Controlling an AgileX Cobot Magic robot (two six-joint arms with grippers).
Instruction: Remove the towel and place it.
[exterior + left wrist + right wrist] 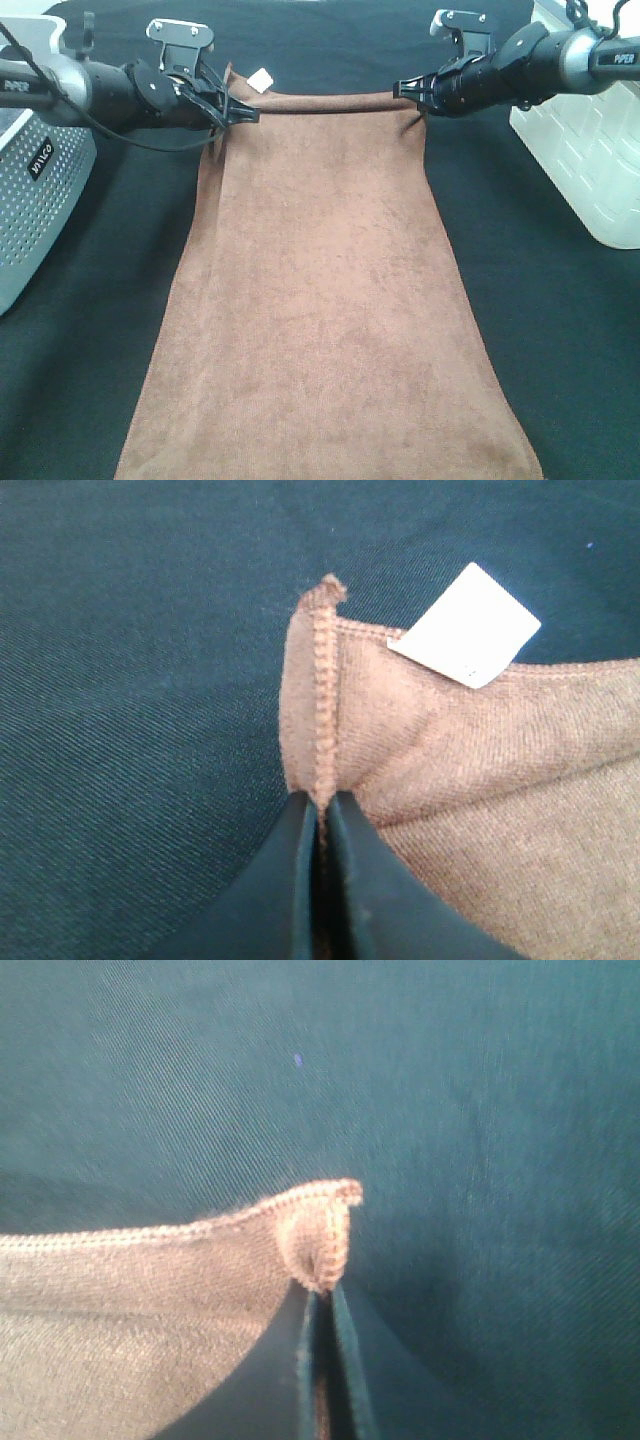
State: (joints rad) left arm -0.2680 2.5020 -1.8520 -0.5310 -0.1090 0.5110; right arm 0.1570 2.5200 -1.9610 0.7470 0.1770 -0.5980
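The brown plush towel (320,300) hangs stretched between my two grippers over the black table cloth, its far short edge held taut and its near end running out of the bottom of the exterior view. A small white tag (262,78) sits at the far edge near the left corner. My left gripper (245,113) is shut on the towel's far left corner (318,720); the tag (467,626) shows beside it. My right gripper (403,89) is shut on the far right corner (322,1235).
A grey perforated basket (35,190) stands at the left edge. A white bin (590,150) stands at the right edge. The black table cloth (560,330) covers the table all around the towel.
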